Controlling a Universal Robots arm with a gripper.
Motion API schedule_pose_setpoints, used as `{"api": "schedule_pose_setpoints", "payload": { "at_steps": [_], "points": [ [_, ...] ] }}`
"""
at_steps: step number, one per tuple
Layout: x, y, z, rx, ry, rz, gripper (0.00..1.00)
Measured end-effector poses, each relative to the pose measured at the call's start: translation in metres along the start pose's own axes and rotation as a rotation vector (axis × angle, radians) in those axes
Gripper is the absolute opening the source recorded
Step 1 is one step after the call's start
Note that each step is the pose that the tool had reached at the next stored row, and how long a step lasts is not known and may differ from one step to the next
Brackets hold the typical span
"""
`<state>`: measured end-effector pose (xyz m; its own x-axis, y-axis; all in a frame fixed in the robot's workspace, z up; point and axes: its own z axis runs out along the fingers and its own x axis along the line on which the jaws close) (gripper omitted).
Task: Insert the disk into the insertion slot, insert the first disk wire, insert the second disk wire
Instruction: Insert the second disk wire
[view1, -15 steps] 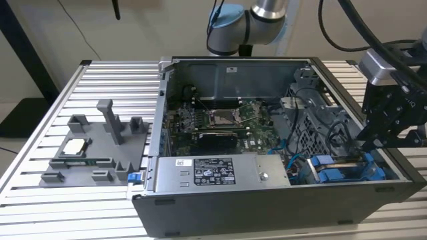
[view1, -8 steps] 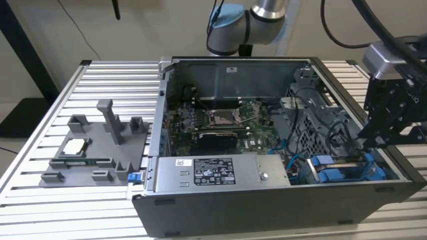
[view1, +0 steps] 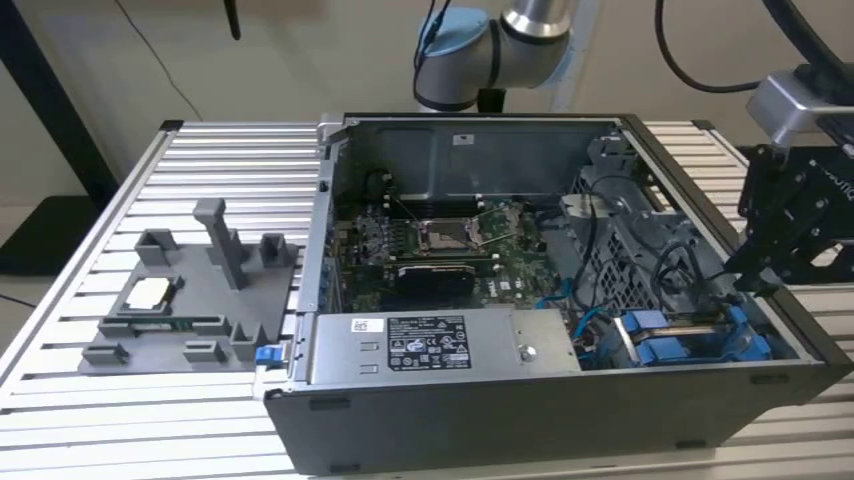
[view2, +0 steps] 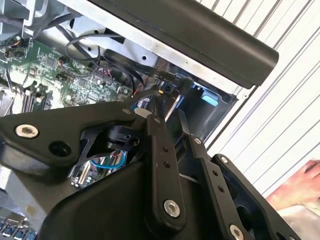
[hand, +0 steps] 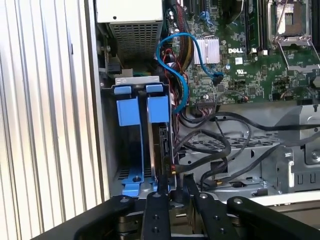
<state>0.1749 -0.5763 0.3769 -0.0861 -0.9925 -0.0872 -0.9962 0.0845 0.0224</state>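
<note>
A ribbed aluminium bench (view1: 200, 160) carries everything here, and most of it is taken up by a dark computer case (view1: 534, 420) lying open with its side panel off. Behind the case the robot arm (view1: 507, 50) comes down from above. Toward the exterior view's left, beside the case, a grey fixture tray (view1: 187, 300) with upright posts sits on the bench. Inside the case a grey labelled power-supply box (view1: 427, 345) lies along the near wall, and the green motherboard (view1: 454, 245) lies flat behind it. The insertion slot (hand: 134, 80), a grey sheet-metal bay, is in the case's near corner at the exterior view's right. The disk (hand: 162, 142) already sits in it, standing on edge in its bright blue carrier, with a second blue carrier just beside it. The black gripper (hand: 174, 181) hangs right at the open end of that bay. Its fingers (hand: 156, 210) are drawn close together with only a narrow gap, and they hover empty just above a small black wire connector (hand: 173, 171) at the disk's end. A black wire runs off from the connector into the case. A thin blue data cable (hand: 172, 50) loops between the motherboard and the bay.
</note>
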Motion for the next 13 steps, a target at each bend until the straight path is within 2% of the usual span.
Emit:
{"api": "schedule_pose_setpoints", "payload": {
  "at_steps": [6, 13],
  "points": [
    [-0.0008, -0.0089, -0.0002, -0.0129, 0.0013, 0.002, 0.27],
    [-0.0014, -0.0195, -0.0002, -0.0172, 0.0015, 0.003, 0.27]
  ]
}}
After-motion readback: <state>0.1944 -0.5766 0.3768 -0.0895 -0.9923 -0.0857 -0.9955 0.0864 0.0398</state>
